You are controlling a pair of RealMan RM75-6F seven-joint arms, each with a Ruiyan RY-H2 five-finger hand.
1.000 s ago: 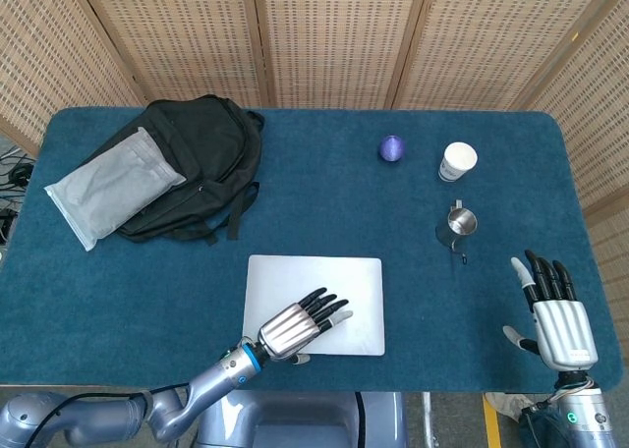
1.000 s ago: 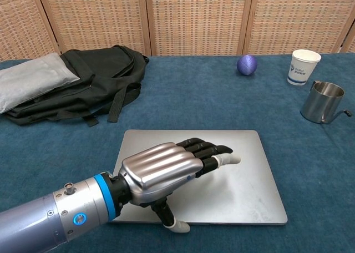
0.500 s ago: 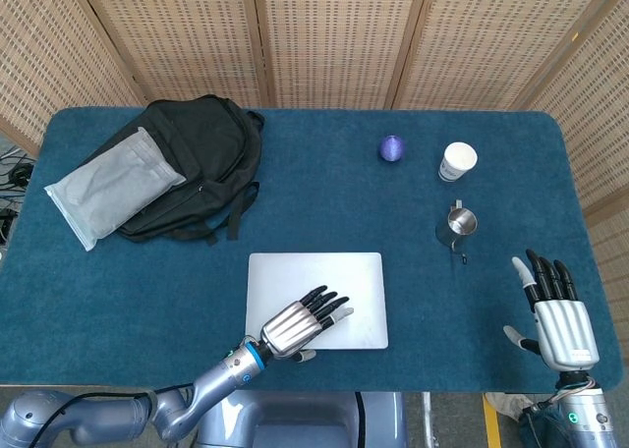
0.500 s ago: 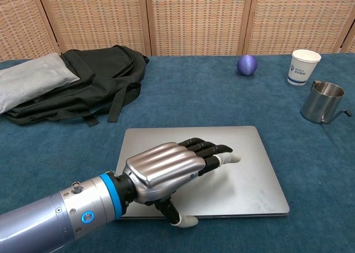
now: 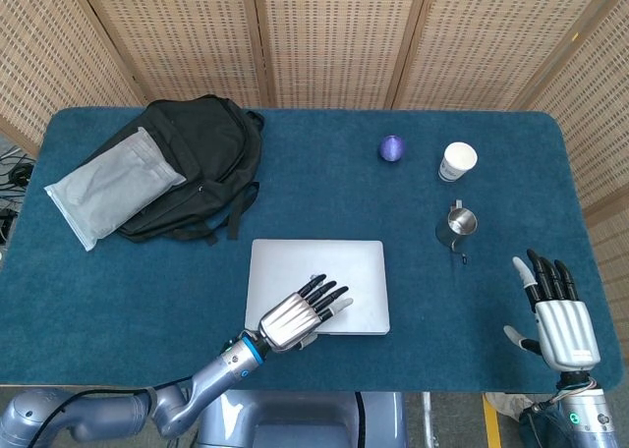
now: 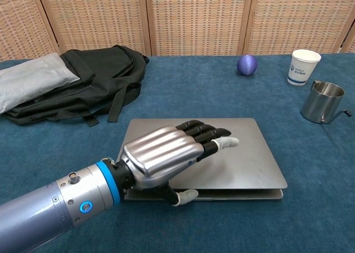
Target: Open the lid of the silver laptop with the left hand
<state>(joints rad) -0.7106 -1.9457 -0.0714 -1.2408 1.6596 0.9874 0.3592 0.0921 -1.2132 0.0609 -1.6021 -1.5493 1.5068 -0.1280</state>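
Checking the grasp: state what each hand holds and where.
Left hand holds the silver laptop's lid at its near front edge, thumb underneath, fingers on top. Right hand holds nothing.

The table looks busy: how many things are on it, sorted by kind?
Laptop: 1, silver laptop
Bags: 2, black backpack and grey pouch on it
Drinkware: 2, paper cup and steel pitcher
Ball: 1, purple ball
Total: 6
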